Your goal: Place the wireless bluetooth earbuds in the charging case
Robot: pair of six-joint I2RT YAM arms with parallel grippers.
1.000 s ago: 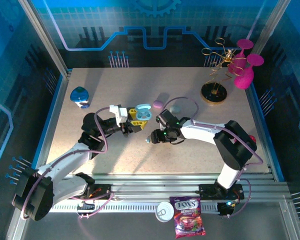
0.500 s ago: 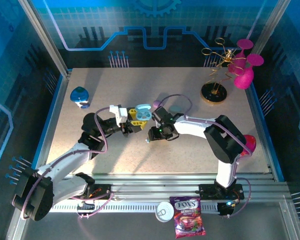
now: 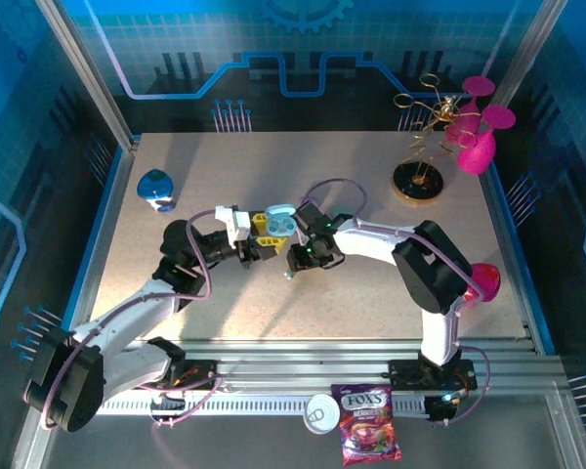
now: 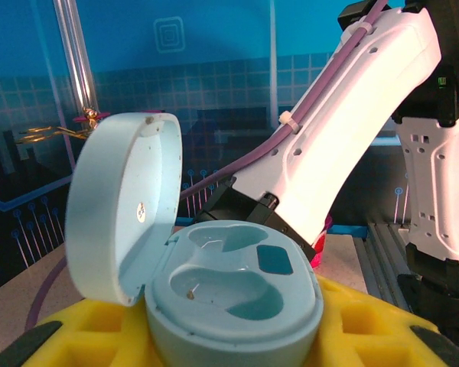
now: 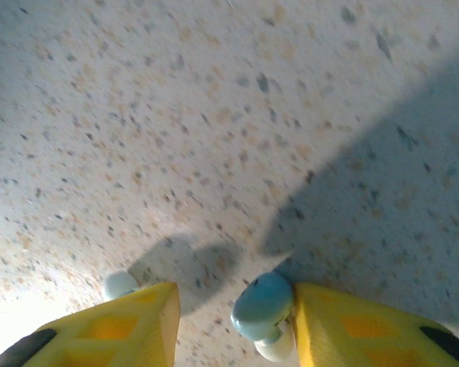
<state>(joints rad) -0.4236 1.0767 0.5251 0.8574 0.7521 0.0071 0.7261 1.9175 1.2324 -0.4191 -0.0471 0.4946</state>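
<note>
Right gripper (image 3: 291,266) shifted nearer charging case (image 4: 233,294) | lid open, wells empty

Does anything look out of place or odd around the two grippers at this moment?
One thing: in the right wrist view an earbud sits against only one finger of the open right gripper, not between both. The charging case in the left gripper looks fine, lid open, wells empty.

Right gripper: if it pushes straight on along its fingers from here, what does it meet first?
The speckled beige tabletop: the right gripper points down at bare surface. A pale teal earbud sits at the tip of one yellow finger. The table is just beyond the fingertips.
</note>
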